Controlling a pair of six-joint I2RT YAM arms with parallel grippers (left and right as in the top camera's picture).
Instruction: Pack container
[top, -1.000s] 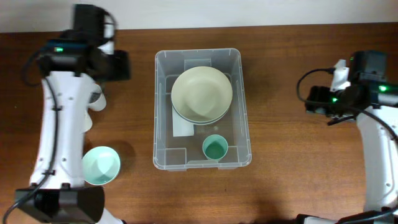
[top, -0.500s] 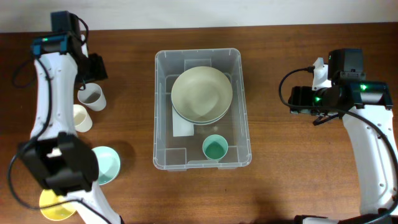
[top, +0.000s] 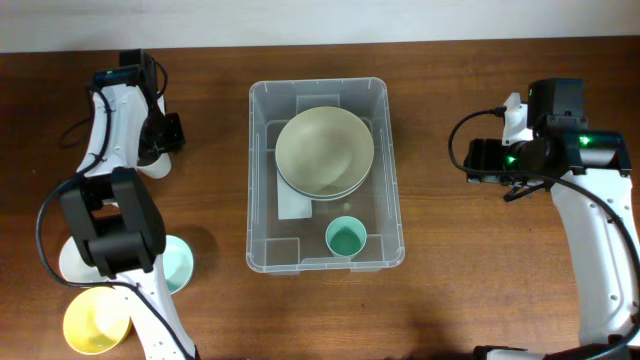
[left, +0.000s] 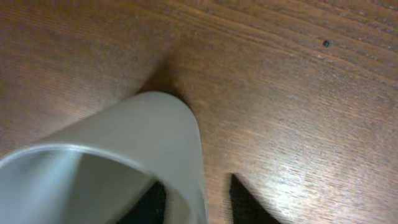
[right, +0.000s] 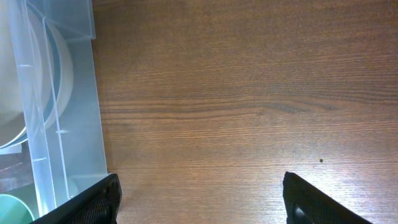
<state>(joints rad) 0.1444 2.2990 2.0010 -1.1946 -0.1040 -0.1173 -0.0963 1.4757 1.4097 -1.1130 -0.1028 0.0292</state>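
Note:
The clear plastic container (top: 395, 170) stands mid-table and holds stacked cream bowls (top: 325, 150) and a green cup (top: 346, 238). Its wall shows at the left of the right wrist view (right: 68, 124). My left gripper (top: 160, 140) is at the far left over a frosted white cup (top: 150, 165). In the left wrist view the fingers (left: 198, 190) straddle the cup's wall (left: 124, 143), one inside and one outside, with a small gap to the outer finger. My right gripper (top: 478, 160) is open and empty over bare wood right of the container, as the right wrist view (right: 200, 193) shows.
A mint bowl (top: 172, 265), a yellow bowl (top: 98, 322) and part of a white bowl (top: 68, 262) sit at the front left by the left arm's base. The table's back edge runs along the top.
My left arm has moved toward the front and brought its gripper down onto the frosted cup. My right gripper shifted a little left, then stayed still.

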